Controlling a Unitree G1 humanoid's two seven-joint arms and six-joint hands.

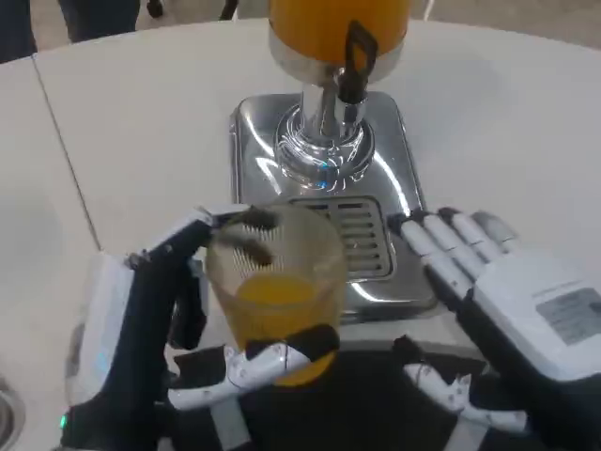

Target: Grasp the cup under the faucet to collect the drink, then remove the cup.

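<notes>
While my left hand (160, 319) grips the cup (274, 296), fingers wrapped around its wall, I see juice already in the lower part and the cup sitting just off the drip tray (362, 240), toward me. I judge the removal is under way, so I keep it upright and draw back slowly. My right hand (498, 301) hovers beside it, fingers spread, holding nothing. Behind stands the dispenser (329, 103) with its black tap lever (355, 61), well clear of the rim

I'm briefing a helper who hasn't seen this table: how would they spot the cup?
Start at the chrome juice dispenser with its orange tank. In front of its drip tray, the left hand holds the cup: the only clear glass, partly filled with orange juice.
</notes>
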